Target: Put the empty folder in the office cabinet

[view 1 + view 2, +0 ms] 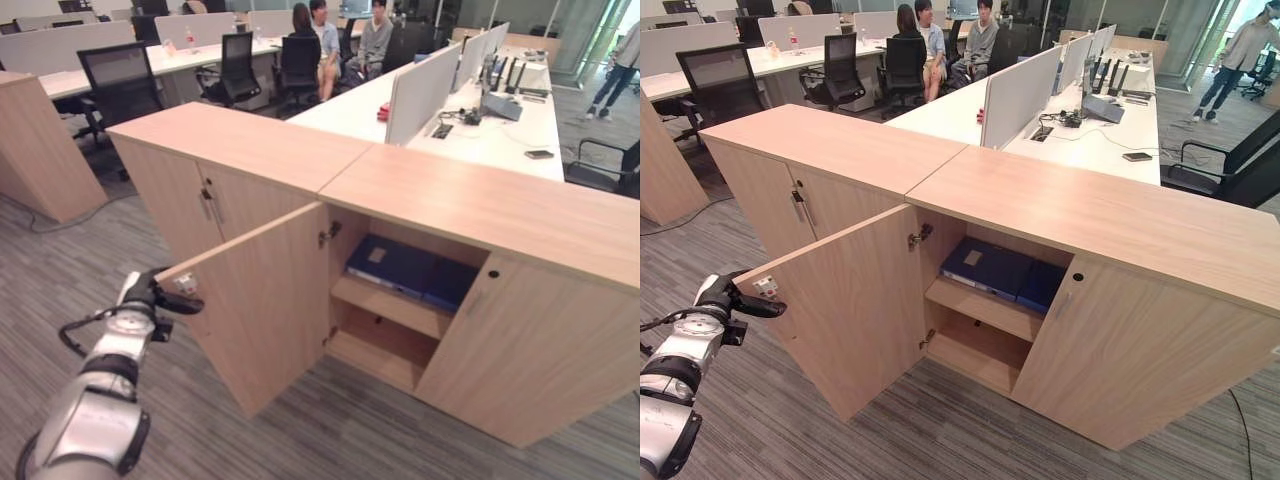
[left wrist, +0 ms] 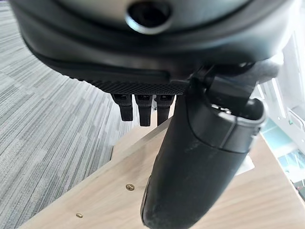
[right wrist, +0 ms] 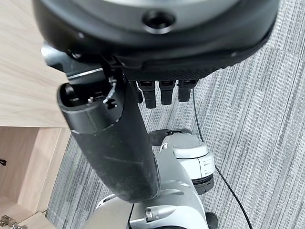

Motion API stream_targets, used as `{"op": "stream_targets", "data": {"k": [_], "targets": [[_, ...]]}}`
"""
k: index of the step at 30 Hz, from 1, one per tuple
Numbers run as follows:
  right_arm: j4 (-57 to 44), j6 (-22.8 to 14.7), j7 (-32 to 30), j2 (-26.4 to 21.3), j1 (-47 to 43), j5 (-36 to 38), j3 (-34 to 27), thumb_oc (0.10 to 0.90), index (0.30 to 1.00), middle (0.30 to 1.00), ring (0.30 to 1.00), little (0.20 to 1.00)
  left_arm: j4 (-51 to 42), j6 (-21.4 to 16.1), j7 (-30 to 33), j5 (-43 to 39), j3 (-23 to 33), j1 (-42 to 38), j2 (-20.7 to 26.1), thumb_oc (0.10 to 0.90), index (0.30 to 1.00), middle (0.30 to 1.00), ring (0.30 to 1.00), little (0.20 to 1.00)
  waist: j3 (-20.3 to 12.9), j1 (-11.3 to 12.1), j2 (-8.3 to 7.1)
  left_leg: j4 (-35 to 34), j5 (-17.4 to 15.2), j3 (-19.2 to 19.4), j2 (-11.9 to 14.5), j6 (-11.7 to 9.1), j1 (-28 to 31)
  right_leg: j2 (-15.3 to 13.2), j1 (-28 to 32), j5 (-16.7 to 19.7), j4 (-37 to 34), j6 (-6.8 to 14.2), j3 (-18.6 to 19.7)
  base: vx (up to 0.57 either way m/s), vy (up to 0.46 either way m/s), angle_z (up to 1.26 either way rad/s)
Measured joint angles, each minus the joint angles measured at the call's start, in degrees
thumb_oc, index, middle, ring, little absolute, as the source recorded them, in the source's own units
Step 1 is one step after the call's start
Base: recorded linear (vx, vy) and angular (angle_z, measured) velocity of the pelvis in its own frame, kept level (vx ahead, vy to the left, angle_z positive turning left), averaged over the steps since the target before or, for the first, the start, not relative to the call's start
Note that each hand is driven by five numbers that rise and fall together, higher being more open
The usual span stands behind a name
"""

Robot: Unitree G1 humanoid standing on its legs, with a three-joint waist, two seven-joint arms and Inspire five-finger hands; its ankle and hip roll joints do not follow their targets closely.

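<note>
**Folder on the upper shelf, left hand at the open door**

While the cabinet door point(image 1: 255, 305) stands swung out toward the camera, the left eye view shows the blue folder point(image 1: 412, 270) lying flat on the upper shelf point(image 1: 390, 303) of the office cabinet point(image 1: 480, 205), with a pale label on its cover whose writing is too small to read. The left hand point(image 1: 150, 293) sits at the door's outer top corner, dark fingers pointing along the edge beside a small white sticker point(image 1: 186, 284); its print cannot be made out. Behind the cabinet, white desks point(image 1: 500, 130) with divider panels run back to three seated people point(image 1: 340, 40) and black office chairs point(image 1: 120, 80).

From the right eye view, the same scene sits slightly shifted: a phone point(image 1: 1137, 156) lies on the desk, and a walking person point(image 1: 1230, 60) appears at the far right. The lower shelf point(image 1: 975, 350) shows bare wood.

Seen from the left wrist, the thumb point(image 2: 200, 157) stretches straight over the door's wooden edge, and the fingers point(image 2: 140, 107) hang short and uncurled, gripping nothing. Grey carpet point(image 2: 43, 129) shows beyond, and two brass screws point(image 2: 128, 187) sit in the wood.

Along the right wrist view, the right hand point(image 3: 157, 62) hangs over the carpet beside the cabinet's side, thumb extended, fingers relaxed and empty.
</note>
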Motion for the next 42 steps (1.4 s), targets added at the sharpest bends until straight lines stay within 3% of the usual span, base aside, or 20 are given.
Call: {"op": "stream_targets", "data": {"k": [9,10,13,16,17,21,25,30,42], "targets": [[0.04,0.00,-0.05,-0.02,-0.09,-0.01,-0.07,0.800,0.900,0.900,0.900,0.900,-8.12,0.02,1.48,-3.94,-0.27,3.19,-2.05,0.800,0.900,0.900,0.900,0.900,0.12,2.32,-0.36,0.01,-0.01,-0.32,-0.42,0.15,-0.10,-0.45,0.12,0.04,-0.30,0.24,-0.28,-0.01,-0.008,0.01],[-0.12,0.03,-0.10,-0.04,-0.12,-0.01,-0.09,0.800,0.900,0.900,0.900,0.900,-11.47,0.11,2.00,-4.74,0.24,5.22,-2.59,0.800,0.900,0.900,0.900,0.900,0.18,2.55,-0.40,0.00,0.00,-0.40,-0.45,0.16,-0.12,-0.48,0.17,0.05,-0.31,0.28,-0.38,-0.04,-0.017,0.06],[-0.27,0.07,-0.19,0.18,0.45,-0.02,-1.23,0.800,0.900,0.900,0.900,0.900,-37.64,-1.21,2.78,-10.68,6.22,24.38,-4.28,0.800,0.900,0.900,0.900,0.900,0.24,3.18,-0.51,0.01,-0.05,-1.00,-1.05,0.35,-0.12,-1.16,0.69,-0.06,-0.31,0.75,-1.18,-0.02,-0.008,0.14],[0.32,-0.02,-0.58,0.34,0.77,-0.06,-1.70,0.800,0.900,0.900,0.900,0.900,-51.50,-3.55,-1.70,-14.09,3.60,35.63,-12.41,0.800,0.900,0.900,0.900,0.900,0.44,5.17,-0.94,0.01,-0.46,-1.76,-2.23,1.10,0.00,-2.29,1.34,-0.31,-0.13,1.39,-1.83,-0.01,-0.014,0.16],[1.89,-0.18,-0.55,0.48,0.39,-0.05,-1.69,0.800,0.900,0.900,0.900,0.900,-53.81,-3.73,-3.75,-16.34,0.20,37.10,-14.02,0.800,0.900,0.900,0.900,0.900,0.58,5.83,-1.22,0.01,-0.50,-2.01,-2.46,1.19,-0.04,-2.48,1.49,-0.31,-0.12,1.50,-2.11,-0.01,-0.018,0.09],[2.84,-0.17,-0.75,1.10,-1.59,-0.07,-1.61,0.800,0.900,0.900,0.900,0.900,-58.76,-2.10,-9.16,-22.49,-9.29,37.52,-14.68,0.800,0.900,0.900,0.900,0.900,1.44,4.74,-1.41,-0.01,-0.63,-2.08,-2.16,0.82,-0.04,-2.54,1.47,-0.58,-0.32,1.97,-2.35,-0.02,-0.015,0.00],[2.56,-0.87,-0.78,1.31,-2.24,-0.03,-1.53,0.800,0.900,0.900,0.900,0.900,-65.19,0.30,-16.48,-26.41,-17.45,37.55,-14.09,0.800,0.900,0.900,0.900,0.900,2.15,2.17,-1.06,-0.02,-0.67,-1.66,-1.92,0.90,-0.06,-2.37,1.05,-0.44,-0.33,1.79,-1.75,-0.02,-0.023,-0.08],[2.50,-1.09,-0.91,0.36,-2.94,-0.06,0.01,0.800,0.900,0.900,0.900,0.900,-66.10,1.83,-18.69,-32.16,-21.43,37.46,-17.64,0.800,0.900,0.900,0.900,0.900,2.52,1.61,-0.01,-0.01,-0.52,-1.50,-1.79,0.77,0.00,-2.01,0.93,-0.18,-0.33,1.63,-1.39,-0.01,-0.007,-0.01],[2.56,-1.13,-1.39,0.04,-4.11,-0.15,2.30,0.800,0.900,0.900,0.900,0.900,-57.82,2.90,-18.63,-38.38,-21.37,37.82,-18.13,0.800,0.900,0.900,0.900,0.900,2.47,0.86,0.28,-0.01,-0.71,-0.58,-1.09,0.38,0.66,-1.57,1.00,-0.28,-0.33,1.64,-0.80,-0.01,-0.027,-0.04]]}}
